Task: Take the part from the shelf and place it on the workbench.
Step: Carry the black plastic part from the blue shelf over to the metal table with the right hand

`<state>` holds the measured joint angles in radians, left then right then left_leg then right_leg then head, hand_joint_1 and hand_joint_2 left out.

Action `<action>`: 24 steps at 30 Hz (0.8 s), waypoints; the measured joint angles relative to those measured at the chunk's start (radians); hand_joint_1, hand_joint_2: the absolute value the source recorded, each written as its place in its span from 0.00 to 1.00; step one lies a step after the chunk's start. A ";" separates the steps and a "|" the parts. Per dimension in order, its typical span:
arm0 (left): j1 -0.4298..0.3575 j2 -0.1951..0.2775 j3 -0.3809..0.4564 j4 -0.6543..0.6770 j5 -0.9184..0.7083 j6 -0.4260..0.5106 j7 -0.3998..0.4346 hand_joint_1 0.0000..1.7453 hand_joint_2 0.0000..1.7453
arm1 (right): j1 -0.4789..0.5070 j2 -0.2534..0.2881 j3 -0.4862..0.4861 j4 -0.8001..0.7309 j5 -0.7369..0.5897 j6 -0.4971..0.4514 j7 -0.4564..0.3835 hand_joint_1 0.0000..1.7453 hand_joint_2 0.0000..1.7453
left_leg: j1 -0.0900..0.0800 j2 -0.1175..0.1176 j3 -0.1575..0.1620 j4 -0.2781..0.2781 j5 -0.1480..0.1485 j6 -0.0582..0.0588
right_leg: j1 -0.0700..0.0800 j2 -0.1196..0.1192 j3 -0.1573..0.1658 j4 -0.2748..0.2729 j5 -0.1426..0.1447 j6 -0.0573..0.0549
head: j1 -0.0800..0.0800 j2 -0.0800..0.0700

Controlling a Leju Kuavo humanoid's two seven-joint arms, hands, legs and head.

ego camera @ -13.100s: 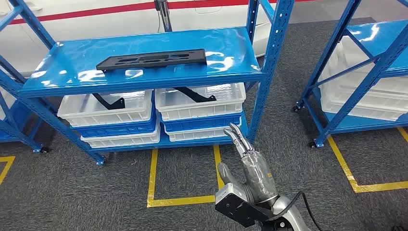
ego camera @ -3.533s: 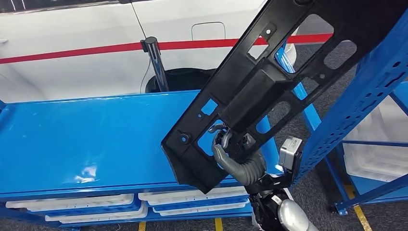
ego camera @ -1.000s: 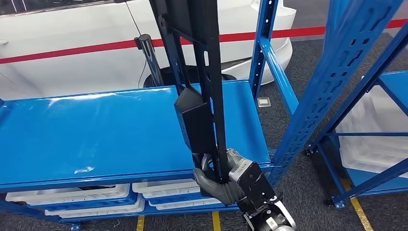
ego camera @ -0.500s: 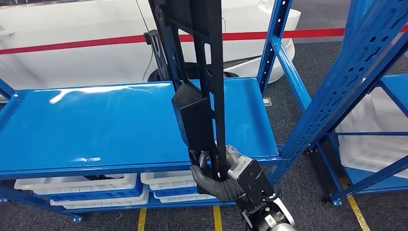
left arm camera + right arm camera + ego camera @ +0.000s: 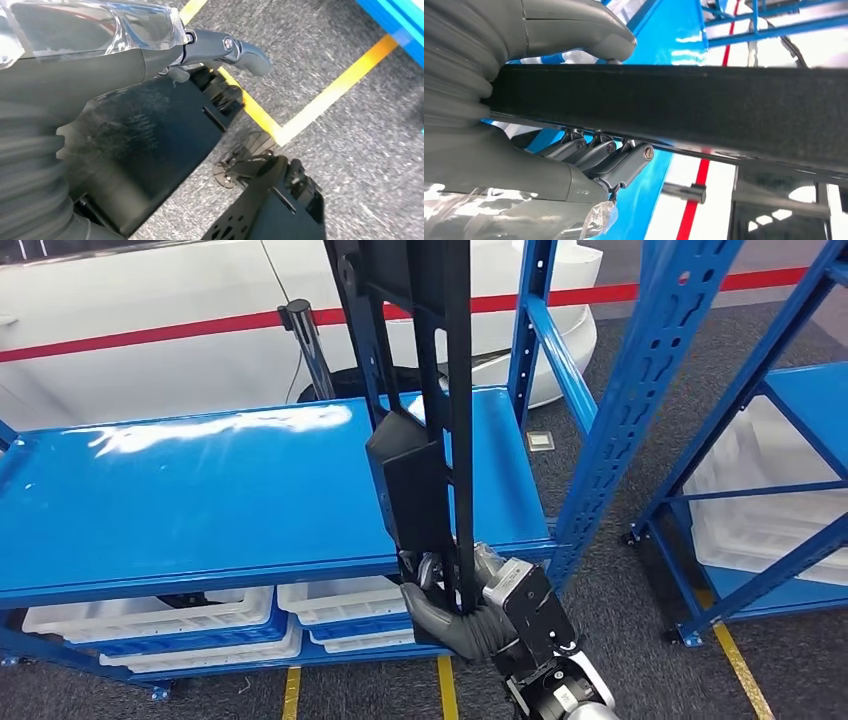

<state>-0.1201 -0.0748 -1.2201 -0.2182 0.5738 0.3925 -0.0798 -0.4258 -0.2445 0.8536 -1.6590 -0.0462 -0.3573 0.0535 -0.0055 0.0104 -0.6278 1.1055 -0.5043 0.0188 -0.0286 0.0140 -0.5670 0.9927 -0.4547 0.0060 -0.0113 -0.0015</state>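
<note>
Black part (image 5: 425, 390) stands upright above the right hand (image 5: 455, 615), whose fingers clasp its lower end.

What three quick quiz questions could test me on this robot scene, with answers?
1. True or false: the black part lies flat on the blue shelf.
2. Which hand holds the part? A) left B) right
3. Fill in: below the shelf top sit white ____.

Key:
1. False; it stands upright, lifted off the shelf.
2. B; the right hand grips its lower end.
3. Bins.
</note>
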 joint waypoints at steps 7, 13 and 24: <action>-0.001 0.000 0.000 0.000 0.003 0.001 -0.001 0.00 1.00 | -0.005 0.000 0.003 0.000 -0.006 0.000 -0.004 1.00 1.00 | 0.001 -0.050 0.088 -0.064 0.014 0.029 | 0.003 0.058 -0.037 -0.001 0.034 0.008 | 0.001 0.000; -0.001 0.000 0.001 0.000 0.004 0.004 -0.003 0.00 1.00 | -0.008 0.001 0.004 0.000 -0.008 -0.002 -0.005 1.00 1.00 | -0.009 -0.045 0.135 -0.192 0.072 0.057 | -0.006 0.078 -0.061 -0.008 0.053 0.043 | 0.002 0.000; 0.001 -0.001 0.003 0.000 0.015 0.007 -0.018 0.00 1.00 | -0.010 -0.009 0.006 0.000 -0.016 -0.005 -0.002 1.00 1.00 | -0.008 0.078 0.067 -0.146 0.094 0.030 | -0.004 -0.082 0.031 -0.001 -0.027 0.061 | 0.007 0.000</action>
<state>-0.1188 -0.0758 -1.2172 -0.2179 0.5887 0.3997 -0.0977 -0.4354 -0.2531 0.8596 -1.6588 -0.0620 -0.3619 0.0512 -0.0139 0.0880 -0.5607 0.9598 -0.4099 0.0485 -0.0322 -0.0678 -0.5360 0.9916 -0.4813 0.0667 -0.0044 -0.0015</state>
